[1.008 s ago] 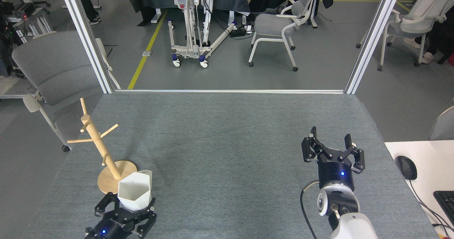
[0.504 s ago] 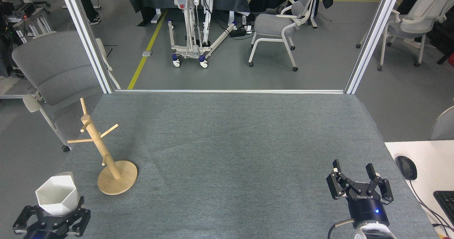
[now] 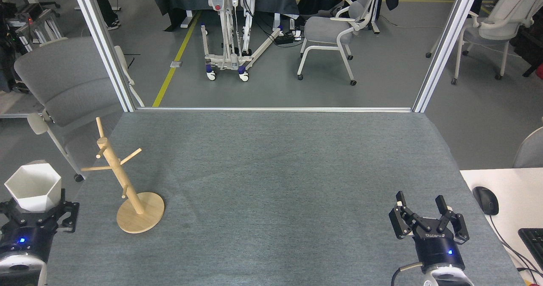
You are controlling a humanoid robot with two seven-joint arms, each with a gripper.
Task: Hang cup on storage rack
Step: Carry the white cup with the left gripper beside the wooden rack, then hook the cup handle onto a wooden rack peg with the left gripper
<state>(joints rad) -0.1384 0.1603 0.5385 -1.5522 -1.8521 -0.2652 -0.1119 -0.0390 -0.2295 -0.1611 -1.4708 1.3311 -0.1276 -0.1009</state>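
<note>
My left gripper [image 3: 34,207] clamps the white hexagonal cup [image 3: 33,186], rim up, at the table's left edge, left of the wooden mug tree [image 3: 123,184] and apart from its pegs. My right gripper [image 3: 428,220] hangs empty, fingers spread, near right.

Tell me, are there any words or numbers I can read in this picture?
Black right gripper: small white lettering on its body, seen upside down and too small to read.
Black left gripper, small matte white hexagonal cup and light wooden storage rack: no text visible.
</note>
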